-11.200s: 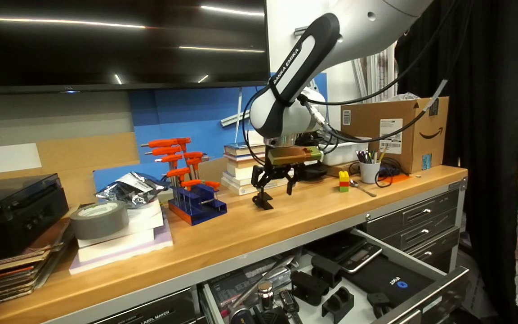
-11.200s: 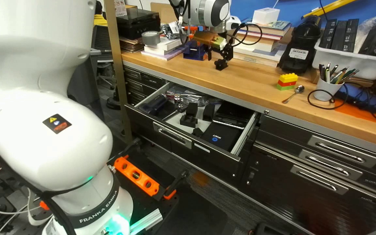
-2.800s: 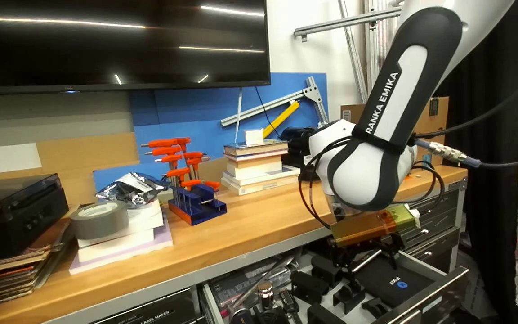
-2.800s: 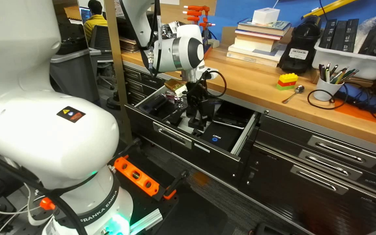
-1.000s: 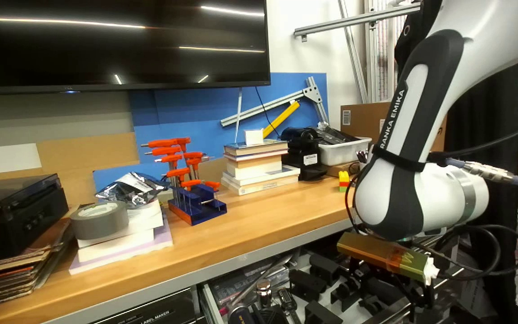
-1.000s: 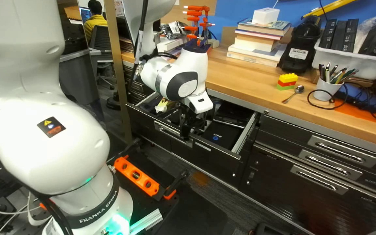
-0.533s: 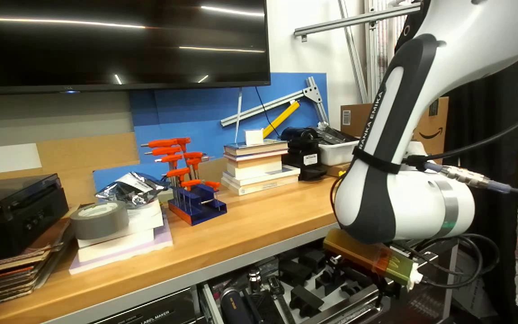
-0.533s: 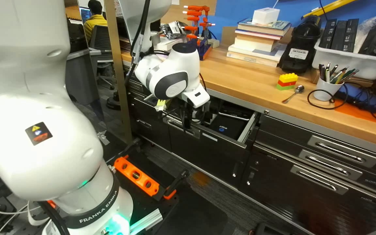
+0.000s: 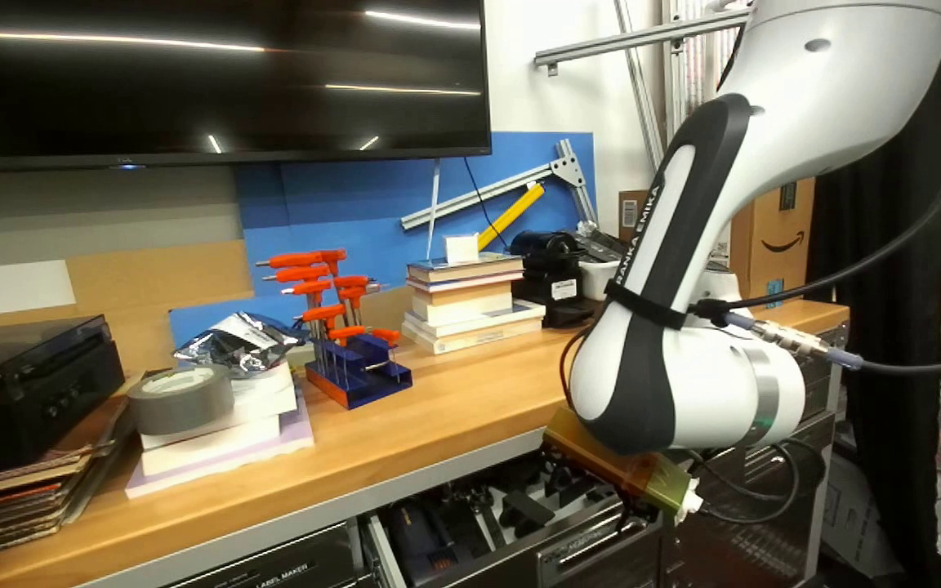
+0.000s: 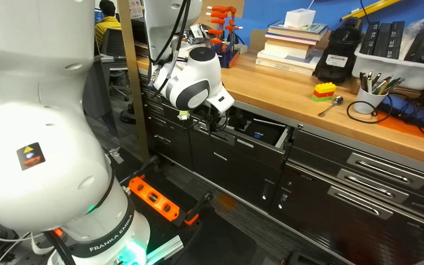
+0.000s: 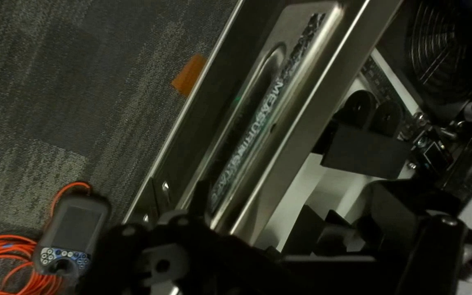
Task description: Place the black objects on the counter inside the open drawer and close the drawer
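The bench is smooth wood, the drawer glossy metal, the black objects matt, the carpet rough fabric.

"FRANKA EMIKA": base of white robot arm; yellow warning triangle on its black square sticker. "MEASURING", rest blurred: silver handle plate, wide dark-grey metal drawer. "LABEL MAKER": dark metal drawer front, near left. Smile-arrow logo: brown cardboard box, far right.
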Available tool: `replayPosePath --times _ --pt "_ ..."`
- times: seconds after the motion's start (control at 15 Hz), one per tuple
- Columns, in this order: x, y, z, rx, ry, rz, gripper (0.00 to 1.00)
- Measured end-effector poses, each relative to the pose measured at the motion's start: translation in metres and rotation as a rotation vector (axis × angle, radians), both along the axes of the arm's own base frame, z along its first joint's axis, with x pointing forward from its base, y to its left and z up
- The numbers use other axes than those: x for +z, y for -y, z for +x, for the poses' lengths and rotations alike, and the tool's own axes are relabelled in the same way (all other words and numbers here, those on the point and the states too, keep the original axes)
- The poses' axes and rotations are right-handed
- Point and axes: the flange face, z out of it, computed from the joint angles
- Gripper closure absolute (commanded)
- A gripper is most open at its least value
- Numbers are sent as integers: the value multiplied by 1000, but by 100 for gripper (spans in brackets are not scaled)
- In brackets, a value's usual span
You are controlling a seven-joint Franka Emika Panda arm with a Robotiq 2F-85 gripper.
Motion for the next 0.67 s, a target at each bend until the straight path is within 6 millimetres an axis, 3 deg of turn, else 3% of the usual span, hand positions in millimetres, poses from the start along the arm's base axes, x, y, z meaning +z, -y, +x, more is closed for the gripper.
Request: replayPosePath --times 0.4,0.67 --pt "9 -2 8 115 64 -58 0" --pt "42 11 6 211 137 -171 0"
